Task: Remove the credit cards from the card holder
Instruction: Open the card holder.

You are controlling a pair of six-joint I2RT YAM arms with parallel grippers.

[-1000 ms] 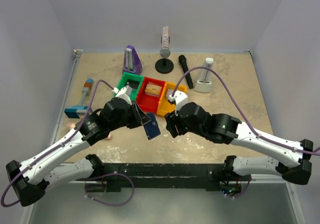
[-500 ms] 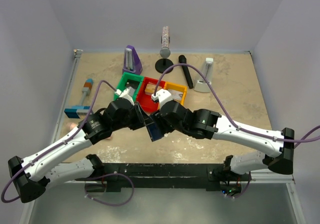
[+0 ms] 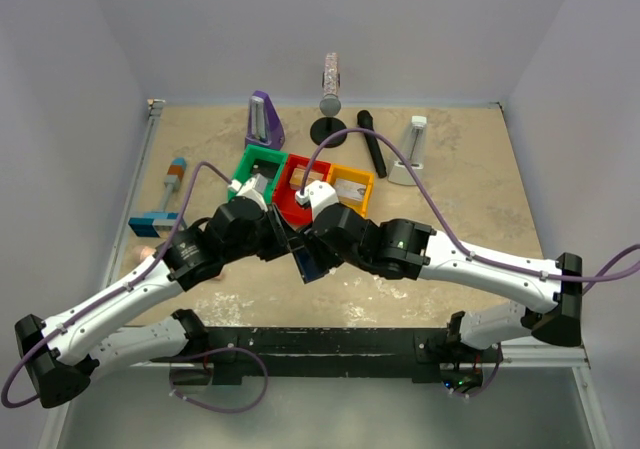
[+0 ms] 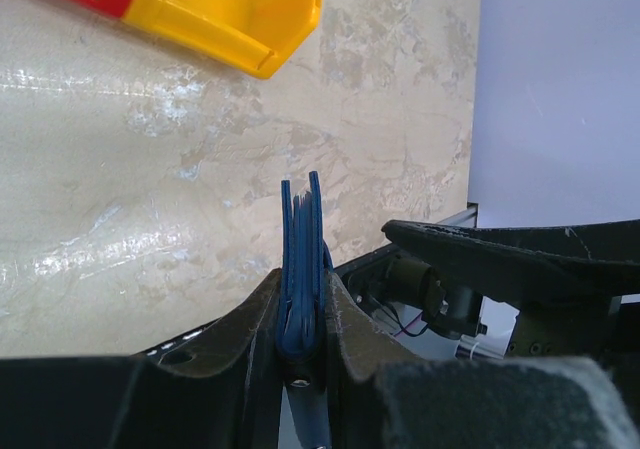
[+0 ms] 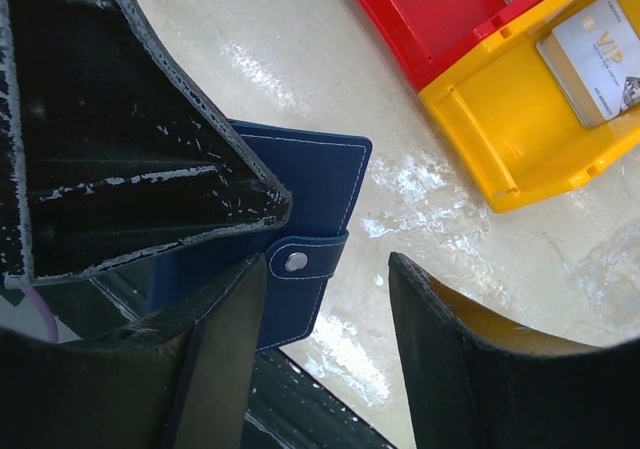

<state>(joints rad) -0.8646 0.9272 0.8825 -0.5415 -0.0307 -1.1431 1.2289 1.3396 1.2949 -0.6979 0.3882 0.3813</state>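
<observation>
My left gripper [image 3: 286, 239] [image 4: 300, 291] is shut on the card holder [image 3: 308, 259] [image 4: 301, 249], a navy-blue wallet held folded and on edge above the table's near middle. In the left wrist view I see it edge-on, with thin pale edges between its leaves at the top. My right gripper [image 3: 314, 245] [image 5: 325, 269] is open right beside it. One finger [image 5: 225, 339] lies against the wallet [image 5: 320, 179] next to the strap with its silver snap [image 5: 296, 261]. The other finger [image 5: 450, 349] stands apart over bare table. No credit cards show clearly inside the holder.
Green [image 3: 262, 161], red [image 3: 305, 197] and yellow [image 3: 352, 181] bins stand just behind the grippers. A pale card marked VIP [image 5: 595, 54] lies in the yellow bin [image 5: 520, 119]. Further back are a purple metronome [image 3: 264, 120], a mic stand [image 3: 329, 119], a black microphone [image 3: 372, 149] and a white stand [image 3: 411, 154]. A blue tool with a long handle lies left.
My right arm has swung left and come up against the held wallet, its jaws narrowing a little. The left arm and the wallet have stayed put.
</observation>
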